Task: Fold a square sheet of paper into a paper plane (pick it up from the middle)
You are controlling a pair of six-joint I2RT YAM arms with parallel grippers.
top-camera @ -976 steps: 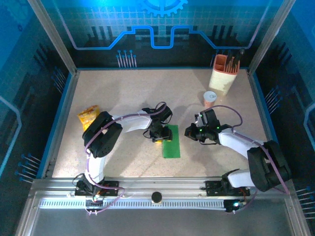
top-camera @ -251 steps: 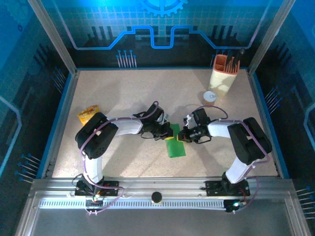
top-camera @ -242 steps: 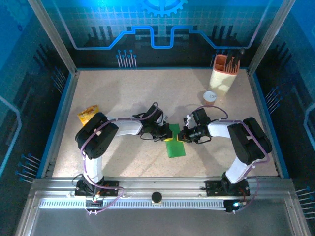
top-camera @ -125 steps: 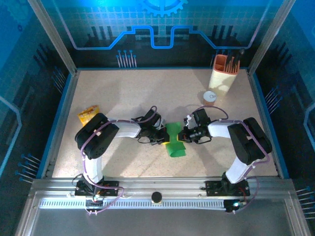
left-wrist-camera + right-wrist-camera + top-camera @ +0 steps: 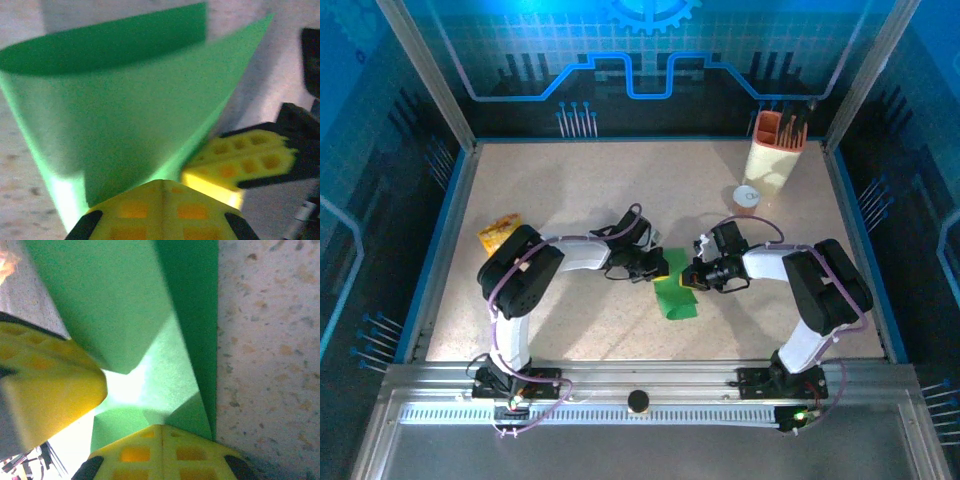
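The left hand (image 5: 658,268), clamped shut on the square sheet of paper (image 5: 677,298) at the middle of the worktop (image 5: 570,200), has curled its far end up and over (it lay flat moments ago). The right hand (image 5: 691,278), closed, pins the right edge, so a nose fold looks under way.

Green paper (image 5: 676,299), left tool (image 5: 661,266) and right tool (image 5: 691,278) at its opposite sides

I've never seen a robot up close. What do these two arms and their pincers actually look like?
The left arm and right arm have smooth white links between bulky black joints, with thin purple cables looping along them. The left gripper and right gripper are black, each ending in blocky yellow fingers moulded with a grid of square holes.
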